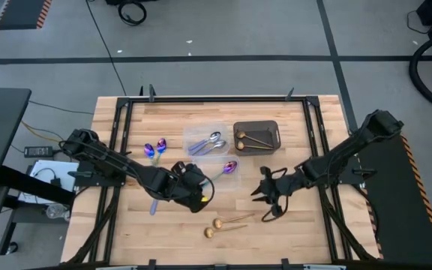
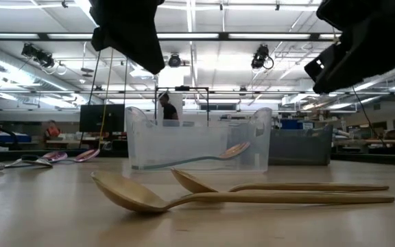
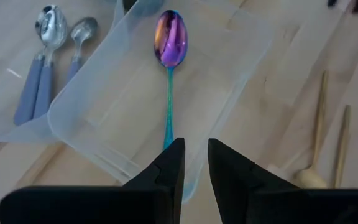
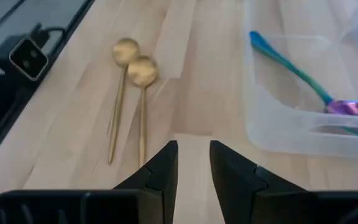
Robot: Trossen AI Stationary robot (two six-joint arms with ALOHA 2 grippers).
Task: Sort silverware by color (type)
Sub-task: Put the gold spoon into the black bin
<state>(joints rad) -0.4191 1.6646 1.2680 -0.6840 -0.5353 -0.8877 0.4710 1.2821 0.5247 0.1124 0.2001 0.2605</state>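
A purple spoon with a teal handle [image 3: 169, 93] lies flat in a clear tub [image 3: 73, 124], also seen in the high view [image 1: 229, 167]. My left gripper [image 3: 195, 163] hovers just over the free end of its handle, a narrow gap between the fingers. Three silver spoons with pale blue handles [image 3: 48, 43] lie in the neighbouring clear tub [image 1: 205, 141]. Two gold spoons [image 1: 223, 224] lie side by side on the table near its near edge [image 4: 132, 74]. My right gripper [image 4: 194, 163] hangs open above the bare wood right of them [image 1: 265, 191].
A dark tub [image 1: 256, 137] holds two more gold spoons. Two purple spoons [image 1: 154, 152] lie on the table left of the clear tubs, and a blue-handled piece [image 1: 154, 204] lies by the left arm. In the low view the gold spoons [image 2: 238, 199] lie before the clear tub [image 2: 197, 144].
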